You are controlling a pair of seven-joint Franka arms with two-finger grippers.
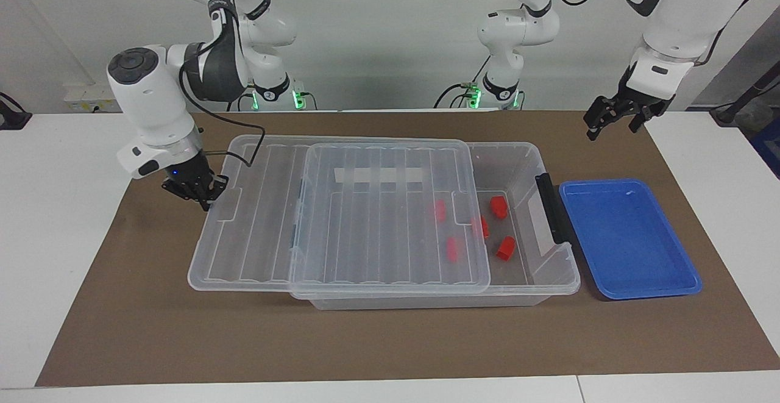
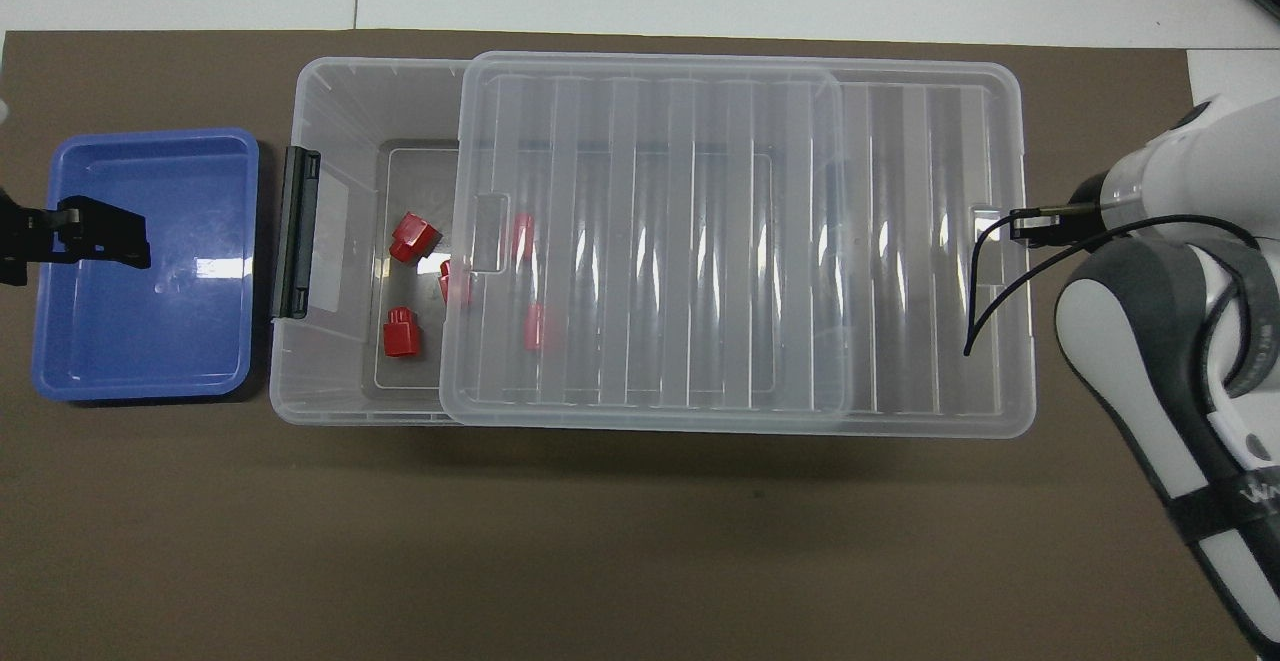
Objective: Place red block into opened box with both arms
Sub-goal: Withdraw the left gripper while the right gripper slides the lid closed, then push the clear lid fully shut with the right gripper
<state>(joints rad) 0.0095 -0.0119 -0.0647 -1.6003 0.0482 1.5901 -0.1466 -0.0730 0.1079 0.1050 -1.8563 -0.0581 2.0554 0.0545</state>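
My right gripper [image 1: 204, 194], fingertips together, presses the lid's [image 1: 341, 208] end. My left gripper [image 1: 621, 116] hangs raised, spread wide, holding nothing.

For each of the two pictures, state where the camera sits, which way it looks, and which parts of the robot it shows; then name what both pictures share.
Facing view: high across the table, looking at the robots; both arms show, left gripper raised, right gripper at the lid's end.
Overhead view: above the robots' end, looking steeply down; only the left gripper over the blue tray and much of the right arm with its gripper show.
Shared: the box, lid, tray and red blocks, half a turn apart.
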